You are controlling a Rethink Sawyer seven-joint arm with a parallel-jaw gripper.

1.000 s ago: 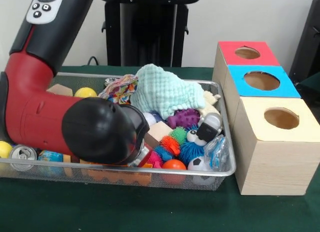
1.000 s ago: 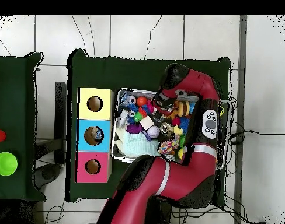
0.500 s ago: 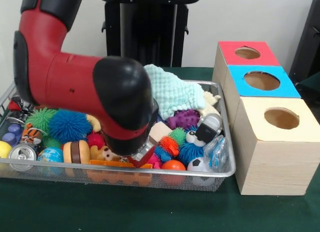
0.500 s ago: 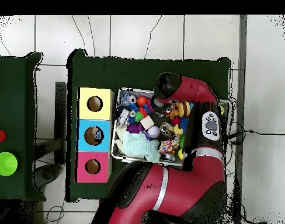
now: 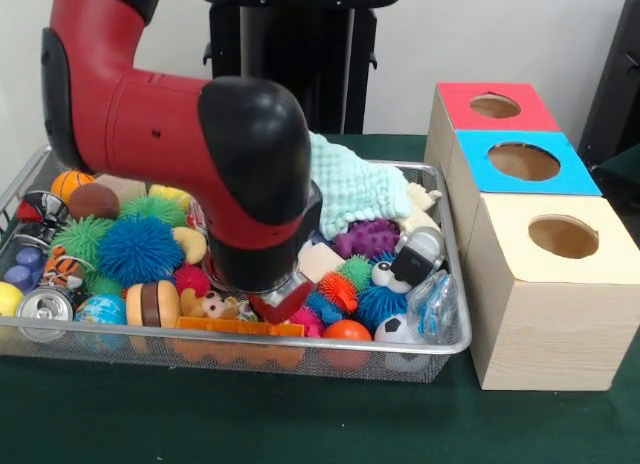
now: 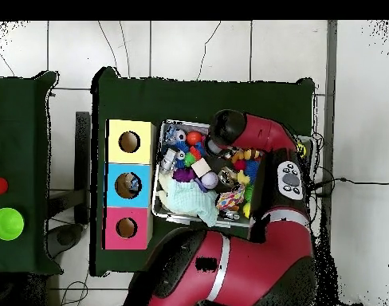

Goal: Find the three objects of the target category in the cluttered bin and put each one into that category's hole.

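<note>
The wire bin [image 5: 440, 344] is packed with toys: a mint cloth [image 5: 355, 189], a purple spiky toy [image 5: 367, 236], a wooden block [image 5: 318, 261], an orange ball [image 5: 348, 330], a small soccer ball [image 5: 398, 327] and a big blue spiky ball [image 5: 138, 249]. My gripper [image 5: 280, 302] hangs under the black wrist, low over the bin's front middle, with a red piece at its tip. The wrist hides its state. To the right stand three boxes with round holes: red [image 5: 495, 106], blue [image 5: 523, 162] and pale yellow [image 5: 563, 236]. From overhead, the arm [image 6: 253, 131] covers the gripper.
A drink can [image 5: 45, 306], a globe ball [image 5: 100, 311] and a burger toy [image 5: 152, 304] lie at the bin's front left. A clear plastic bag [image 5: 436, 302] sits in the front right corner. From overhead, a red and a green cup [image 6: 6, 223] stand on a separate table.
The arm has lifted off the bin's left half and swung upright, uncovering the toys there. The wrist now points down over the bin's front middle.
</note>
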